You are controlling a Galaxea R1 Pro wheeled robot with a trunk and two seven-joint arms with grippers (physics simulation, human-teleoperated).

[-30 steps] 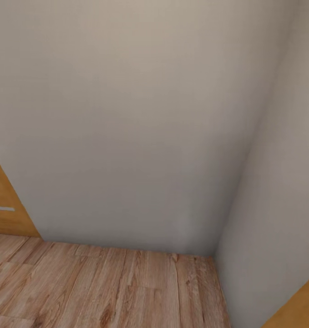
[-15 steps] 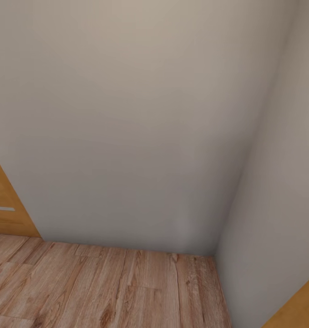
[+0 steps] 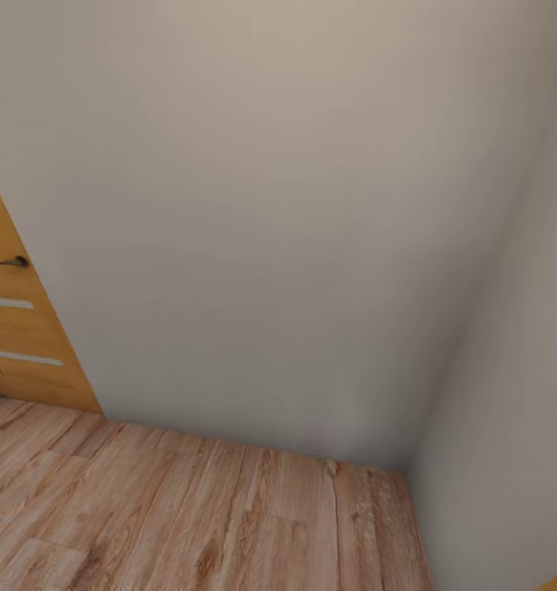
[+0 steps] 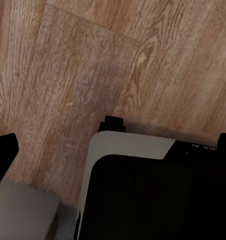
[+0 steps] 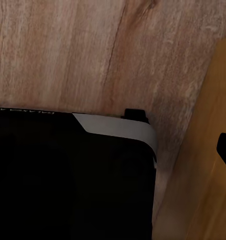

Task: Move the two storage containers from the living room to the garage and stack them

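Note:
The two storage containers are out of view. I face a bare room corner (image 3: 409,468) with light wood plank flooring (image 3: 188,517). My left gripper (image 4: 113,155) hangs over the planks above my own black and white base (image 4: 142,200). Its black fingertips (image 4: 4,155) sit at opposite edges of the left wrist view, wide apart, with nothing held. My right gripper (image 5: 113,150) also hangs over my base (image 5: 68,175). One black fingertip (image 5: 225,149) shows at the far edge of that view, and nothing is between the fingers.
A plain beige-grey wall (image 3: 270,205) stands close ahead and meets a second wall (image 3: 516,410) on the right. An orange wooden door (image 3: 24,328) with a dark handle (image 3: 11,263) stands at the left. An orange wood panel (image 5: 202,190) lies close beside my base.
The whole head view has shifted: the corner now lies further right and lower, and more of the orange door, with its handle, shows at the left. The camera moved, not the room.

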